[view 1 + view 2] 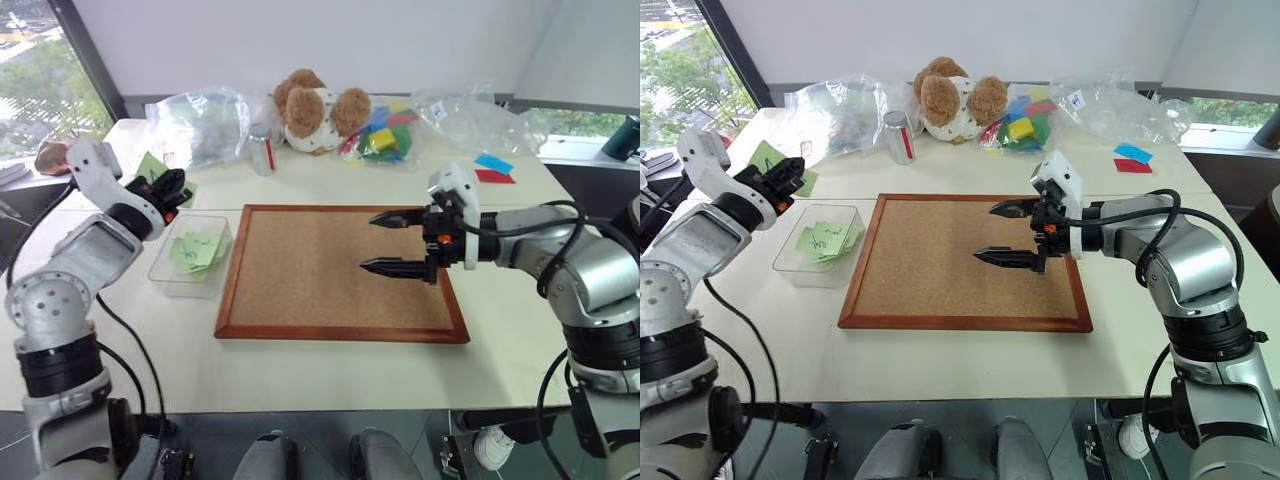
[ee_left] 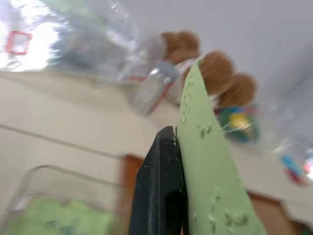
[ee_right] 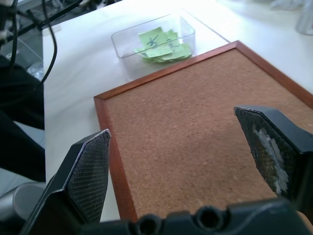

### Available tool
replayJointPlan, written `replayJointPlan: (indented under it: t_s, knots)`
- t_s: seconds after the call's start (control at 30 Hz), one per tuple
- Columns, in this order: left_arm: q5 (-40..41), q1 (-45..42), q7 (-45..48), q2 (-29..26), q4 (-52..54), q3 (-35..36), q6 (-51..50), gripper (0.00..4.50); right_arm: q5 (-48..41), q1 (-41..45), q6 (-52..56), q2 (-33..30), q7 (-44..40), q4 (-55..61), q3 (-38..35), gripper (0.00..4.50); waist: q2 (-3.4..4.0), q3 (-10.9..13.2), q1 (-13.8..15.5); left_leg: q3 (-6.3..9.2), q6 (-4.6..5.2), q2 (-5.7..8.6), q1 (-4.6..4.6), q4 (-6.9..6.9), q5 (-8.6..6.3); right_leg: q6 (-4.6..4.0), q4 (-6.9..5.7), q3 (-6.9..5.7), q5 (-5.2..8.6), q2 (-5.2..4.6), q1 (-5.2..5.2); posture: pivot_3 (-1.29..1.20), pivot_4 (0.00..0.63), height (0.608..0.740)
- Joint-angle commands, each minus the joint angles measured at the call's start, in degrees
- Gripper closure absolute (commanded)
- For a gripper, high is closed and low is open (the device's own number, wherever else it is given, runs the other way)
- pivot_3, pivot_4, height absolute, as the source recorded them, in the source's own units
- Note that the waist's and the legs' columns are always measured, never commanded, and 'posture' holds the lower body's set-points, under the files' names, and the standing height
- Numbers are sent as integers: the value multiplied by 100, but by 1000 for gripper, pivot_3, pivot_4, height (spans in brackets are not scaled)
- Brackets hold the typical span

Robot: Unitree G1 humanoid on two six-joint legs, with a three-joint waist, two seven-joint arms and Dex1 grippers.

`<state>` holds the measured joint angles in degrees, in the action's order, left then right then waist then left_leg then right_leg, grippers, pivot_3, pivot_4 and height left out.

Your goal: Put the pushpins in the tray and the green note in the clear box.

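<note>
Fingers of the left gripper (image 1: pixel 172 188) are pressed together on the green note (image 2: pixel 205 161). It hangs up beside the clear box (image 1: pixel 172 282), which seems to lie just below, toward the cork board (image 1: pixel 340 270). That arm is nearer. The right gripper (image 1: pixel 398 243) is spread wide and holds nothing.

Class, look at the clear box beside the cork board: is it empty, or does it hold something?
Not empty. The clear box holds several green notes lying on its bottom, seen through its walls and open top.
</note>
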<state>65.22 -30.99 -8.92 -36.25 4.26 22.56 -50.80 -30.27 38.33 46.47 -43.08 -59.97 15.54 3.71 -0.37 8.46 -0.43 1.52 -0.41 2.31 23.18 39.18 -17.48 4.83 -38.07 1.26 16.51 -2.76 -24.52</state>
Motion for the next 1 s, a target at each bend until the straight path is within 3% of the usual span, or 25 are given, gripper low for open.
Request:
replayJointPlan:
  t_s: [0.03, 0.33, 0.43, 0.67, 1.0]
  knots:
    - [-610, -51, 637, -191, -294, -336, 8, 4500, 1, -14, -130, 5, 94, 179, -71, 79, 0, 0, 3, 1, 0, 0, 1, 0, 0, 0, 0, -1, 0, -1, 0, 0, 150, 740]
    - [-1984, -72, 1449, -491, -961, -976, -159, 4500, 9, -190, -164, -42, 348, 355, -128, 79, 0, 0, -34, 2, 0, -1, 4, -4, 0, 0, -1, 1, 0, -2, -7, 0, 150, 740]
    - [-2238, -90, 1768, -510, -987, -1027, -130, 3660, 33, -220, -190, -68, 397, 363, -114, 0, 0, 0, -22, 2, 0, -2, 5, -5, 0, 0, -1, 1, 0, -3, -9, 0, 150, 740]
    - [-2826, -171, 2308, -733, -807, -1071, -107, 113, 17, -200, -194, -64, 447, 317, -108, 0, -1, 0, -18, 2, 2, -1, 8, -4, -1, 0, 0, 1, 0, -5, -9, 0, 150, 740]
    - [-3453, -280, 2918, -1181, -394, -1061, 93, 41, 38, -115, -243, -85, 382, 181, -71, 0, -1, 0, -21, 2, 3, -1, 10, -5, -2, 0, 0, 1, 0, -6, -10, 0, 150, 740]
